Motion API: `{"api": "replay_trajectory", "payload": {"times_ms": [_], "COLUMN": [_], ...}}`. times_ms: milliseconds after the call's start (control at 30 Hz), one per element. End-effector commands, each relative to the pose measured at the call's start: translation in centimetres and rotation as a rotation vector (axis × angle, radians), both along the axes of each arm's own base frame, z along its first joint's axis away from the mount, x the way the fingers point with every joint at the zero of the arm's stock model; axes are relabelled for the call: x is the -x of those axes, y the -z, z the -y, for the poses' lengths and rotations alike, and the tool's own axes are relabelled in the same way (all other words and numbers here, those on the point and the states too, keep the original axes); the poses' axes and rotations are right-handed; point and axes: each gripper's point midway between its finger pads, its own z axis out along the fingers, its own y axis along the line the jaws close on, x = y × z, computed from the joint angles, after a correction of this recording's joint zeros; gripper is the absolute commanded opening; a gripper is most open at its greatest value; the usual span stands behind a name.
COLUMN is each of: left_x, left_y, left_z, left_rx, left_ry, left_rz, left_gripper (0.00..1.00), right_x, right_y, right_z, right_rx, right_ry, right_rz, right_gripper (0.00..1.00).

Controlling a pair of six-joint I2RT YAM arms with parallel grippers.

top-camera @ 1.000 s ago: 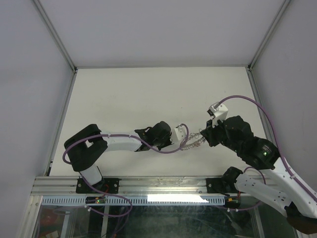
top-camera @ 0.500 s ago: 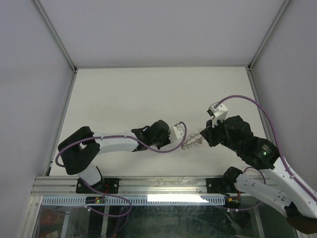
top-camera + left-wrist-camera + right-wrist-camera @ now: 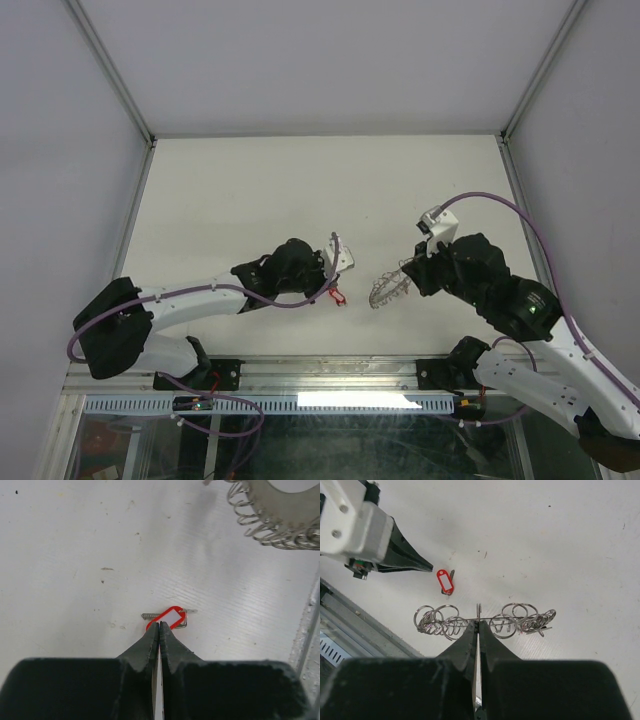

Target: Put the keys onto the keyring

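The left tool (image 3: 159, 625) is sitting fully shut and empty, its tips raised above the red-tagged key (image 3: 168, 618), which is lying flat on the surface (image 3: 75, 555). The right tool (image 3: 478, 625) is pinching the keyring (image 3: 451, 622) upright, near the key. The left tool is probably needing to open, straddle the tag's narrow sides, then clamp squarely.
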Motion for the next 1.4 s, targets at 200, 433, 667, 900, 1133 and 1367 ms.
{"api": "replay_trajectory", "payload": {"times_ms": [200, 433, 667, 900, 1133, 1367], "left_x": [0.1, 0.5, 1.2, 1.0, -0.2, -0.3], "left_y": [-4.5, -2.6, -1.9, -0.8, 1.9, 2.9], "left_z": [0.1, 1.1, 2.4, 2.9, 3.1, 3.9], "left_rx": [0.243, 0.151, 0.157, 0.164, 0.135, 0.147], "left_ry": [0.015, 0.002, -0.021, 0.232, 0.354, 0.418], "left_rz": [-0.074, -0.096, -0.169, -0.178, -0.203, -0.219], "left_gripper": [0.02, 0.41, 0.48, 0.56, 0.56, 0.59], "right_x": [-0.5, -1.0, -1.9, -1.4, -0.9, -0.7], "right_y": [-1.7, -1.9, -2.7, -2.7, -3.3, -3.3], "right_z": [-1.8, -0.8, 1.9, 1.0, 1.3, 1.4], "right_rx": [-0.071, -0.051, 0.026, 0.004, -0.022, -0.029], "right_ry": [-0.076, -0.014, 0.125, 0.079, 0.082, 0.090], "right_rz": [0.080, 0.092, 0.100, 0.072, 0.072, 0.063], "right_gripper": [0.00, 0.00, 0.00, 0.00, 0.00, 0.00]}}
